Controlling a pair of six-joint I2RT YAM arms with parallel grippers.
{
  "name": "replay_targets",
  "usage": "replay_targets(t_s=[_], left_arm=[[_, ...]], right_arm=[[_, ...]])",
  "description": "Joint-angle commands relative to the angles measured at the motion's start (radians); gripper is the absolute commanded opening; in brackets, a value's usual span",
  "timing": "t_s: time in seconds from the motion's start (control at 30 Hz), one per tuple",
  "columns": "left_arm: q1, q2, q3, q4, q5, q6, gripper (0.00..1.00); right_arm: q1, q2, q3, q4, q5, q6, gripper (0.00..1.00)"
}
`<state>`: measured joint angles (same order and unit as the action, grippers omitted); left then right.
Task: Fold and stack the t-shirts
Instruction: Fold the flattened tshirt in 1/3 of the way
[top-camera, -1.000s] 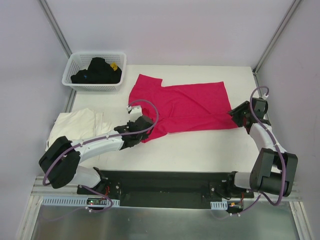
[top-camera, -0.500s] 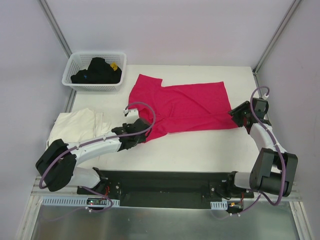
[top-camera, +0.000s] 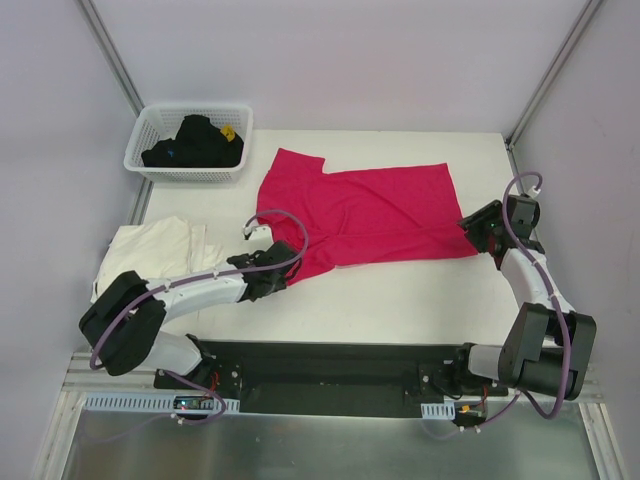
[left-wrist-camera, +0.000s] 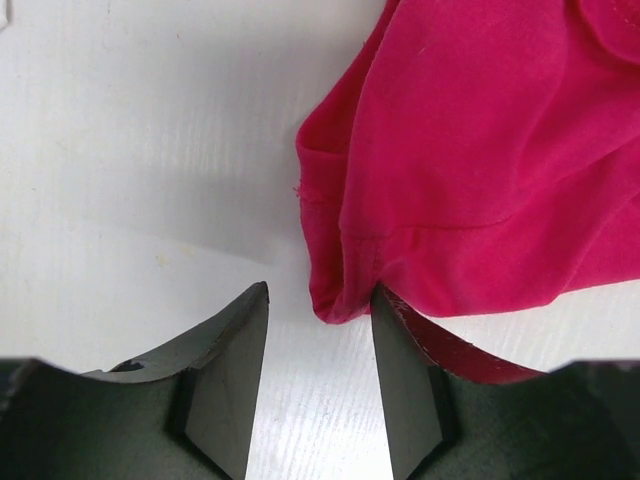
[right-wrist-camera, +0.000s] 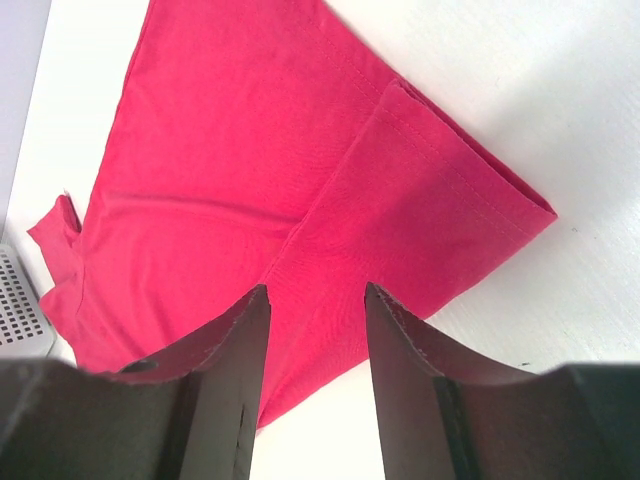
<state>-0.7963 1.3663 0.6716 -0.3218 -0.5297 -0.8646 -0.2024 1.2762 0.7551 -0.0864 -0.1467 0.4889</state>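
The magenta-red t-shirt (top-camera: 365, 215) lies spread on the white table, with a sleeve toward the back left. Its near left corner is bunched into a fold (left-wrist-camera: 340, 290). My left gripper (top-camera: 283, 262) stands open just short of that corner; in the left wrist view the gripper (left-wrist-camera: 318, 300) has bare table between its fingers and the cloth tip at their ends. At the shirt's right edge my right gripper (top-camera: 470, 228) is open; in the right wrist view it (right-wrist-camera: 316, 295) hovers over the red cloth (right-wrist-camera: 250, 160) and holds nothing. The cream-white t-shirt (top-camera: 150, 248) lies crumpled at the table's left edge.
A white lattice basket (top-camera: 145, 165) with dark clothes (top-camera: 195, 140) stands at the back left. Metal frame posts rise at both back corners. The arms' black base plate (top-camera: 330, 365) runs along the near edge.
My left gripper has opened, let go of the red shirt's corner and drawn back a little toward the near left. The right arm has barely moved.
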Motion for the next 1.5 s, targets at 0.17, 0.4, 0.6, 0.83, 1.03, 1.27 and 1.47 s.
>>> replay_targets(t_s=[0.17, 0.4, 0.6, 0.83, 1.03, 1.27, 1.47], left_arm=[[0.017, 0.051, 0.028, 0.059, 0.017, 0.025, 0.4], [0.02, 0.106, 0.071, 0.076, 0.033, 0.055, 0.29], [0.029, 0.123, 0.083, 0.078, 0.042, 0.064, 0.11], [0.035, 0.125, 0.088, 0.076, 0.039, 0.073, 0.0], [0.054, 0.058, 0.065, 0.033, 0.01, 0.073, 0.0], [0.111, -0.079, 0.049, -0.057, -0.041, 0.093, 0.0], [0.149, -0.137, 0.068, -0.086, -0.067, 0.111, 0.0]], right_arm=[[-0.017, -0.02, 0.006, 0.011, -0.005, -0.007, 0.45], [-0.028, -0.003, 0.01, 0.013, -0.007, -0.012, 0.45], [-0.032, 0.014, 0.009, 0.017, -0.01, -0.012, 0.44], [-0.032, 0.035, 0.01, 0.023, -0.013, -0.01, 0.44], [-0.031, 0.046, 0.004, 0.04, -0.022, -0.003, 0.44], [-0.031, 0.031, -0.008, 0.045, -0.025, 0.0, 0.44], [-0.032, 0.022, -0.01, 0.04, -0.027, 0.004, 0.44]])
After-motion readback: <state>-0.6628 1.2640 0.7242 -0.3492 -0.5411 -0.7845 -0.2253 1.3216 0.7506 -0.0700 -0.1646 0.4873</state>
